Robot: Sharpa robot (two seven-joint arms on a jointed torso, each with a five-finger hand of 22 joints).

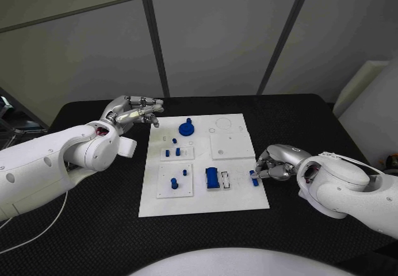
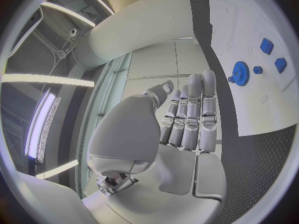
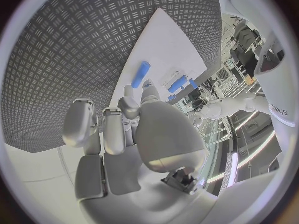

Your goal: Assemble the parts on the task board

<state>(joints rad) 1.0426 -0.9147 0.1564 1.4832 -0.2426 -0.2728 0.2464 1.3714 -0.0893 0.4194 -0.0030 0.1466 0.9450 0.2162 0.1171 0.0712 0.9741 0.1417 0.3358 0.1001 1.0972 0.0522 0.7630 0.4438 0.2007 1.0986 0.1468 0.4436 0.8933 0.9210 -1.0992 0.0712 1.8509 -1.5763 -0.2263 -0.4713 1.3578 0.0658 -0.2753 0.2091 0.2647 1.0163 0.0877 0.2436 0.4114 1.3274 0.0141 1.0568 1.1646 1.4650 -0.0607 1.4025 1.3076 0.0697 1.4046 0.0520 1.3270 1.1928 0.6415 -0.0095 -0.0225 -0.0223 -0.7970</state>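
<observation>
Fingers of the right hand (image 1: pixel 276 163) are curled at the task board's (image 1: pixel 240 198) right edge, touching a small blue peg (image 1: pixel 252 176); grip cannot be confirmed. Left hand (image 1: pixel 133 112) is held open, empty. Peg is judged light, rigid, smooth; a side pinch is advised

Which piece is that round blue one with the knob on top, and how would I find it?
Start at the white board in the middle of the black table. Look to its far end, near the left hand. The blue gear there is round and toothed, wider than the small pegs below it.
</observation>
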